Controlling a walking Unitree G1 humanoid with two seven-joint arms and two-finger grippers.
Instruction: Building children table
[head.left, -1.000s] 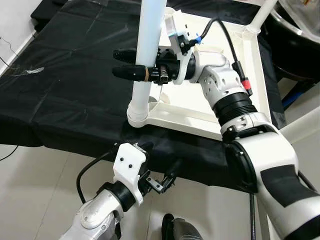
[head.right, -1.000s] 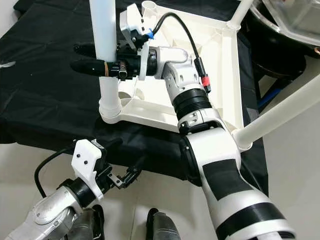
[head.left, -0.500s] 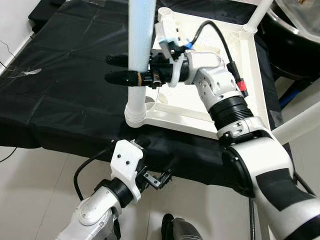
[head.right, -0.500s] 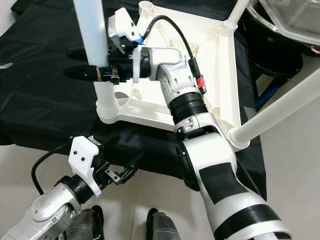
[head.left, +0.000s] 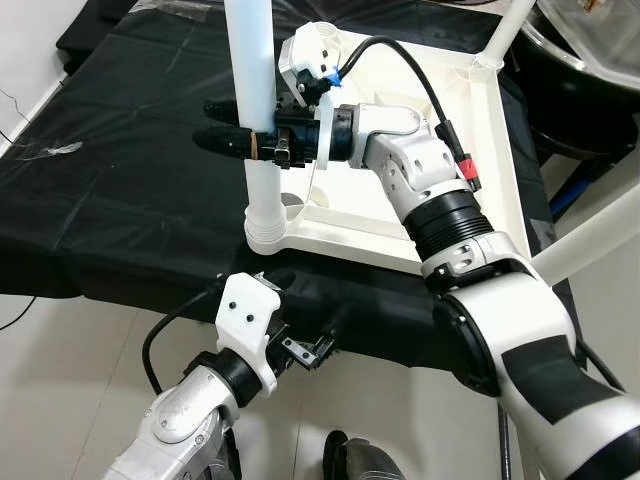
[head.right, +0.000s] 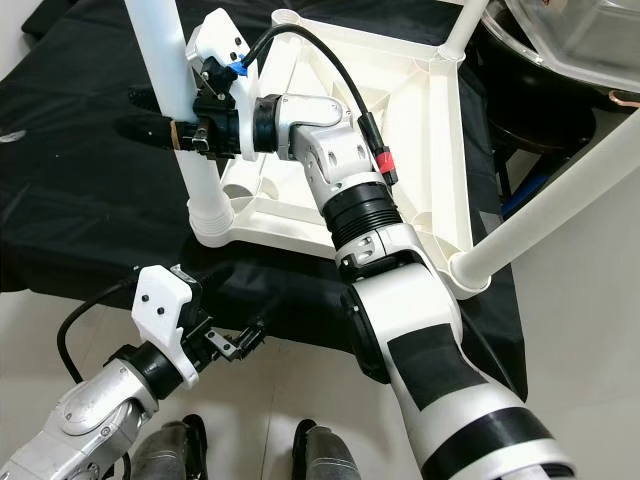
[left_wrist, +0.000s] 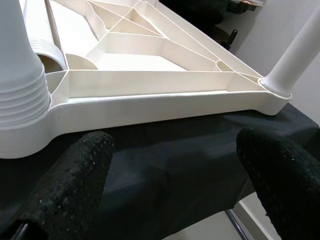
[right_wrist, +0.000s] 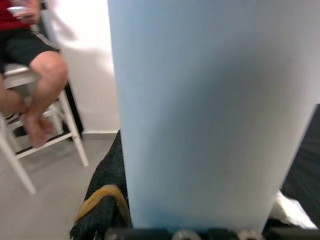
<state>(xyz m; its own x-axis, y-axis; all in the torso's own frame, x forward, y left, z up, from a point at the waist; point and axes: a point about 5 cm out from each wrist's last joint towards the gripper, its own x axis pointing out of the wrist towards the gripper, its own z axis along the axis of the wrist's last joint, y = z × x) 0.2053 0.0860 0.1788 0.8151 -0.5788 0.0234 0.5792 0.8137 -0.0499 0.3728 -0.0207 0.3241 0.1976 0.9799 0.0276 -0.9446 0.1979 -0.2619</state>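
Item: white table leg (head.left: 252, 90). It is standing upright with its ribbed foot seated in the near corner socket (head.left: 268, 232) of the tabletop (head.left: 497, 130), which is lying upside down on a black cloth (head.left: 120, 190) so that the sockets are facing up.

Item: my right gripper (head.left: 232, 140). I am clamping its two black fingers on either side of the leg, partway up the shaft, gripping it crosswise. I judge this hold is for turning or steadying the leg while it is being driven into the socket.

Item: my left gripper (head.left: 312, 330). I am holding it low in front of the cloth's near edge, fingers (left_wrist: 75, 175) spread apart and holding nothing, pointed toward the tabletop's rim; I judge it is waiting to brace the frame.

Item: other legs. One (head.left: 515, 28) is rising from the far corner and another (head.right: 545, 215) from the near right corner, both already fitted.

Item: a seated person (right_wrist: 35, 75), on a white chair well apart from the work.
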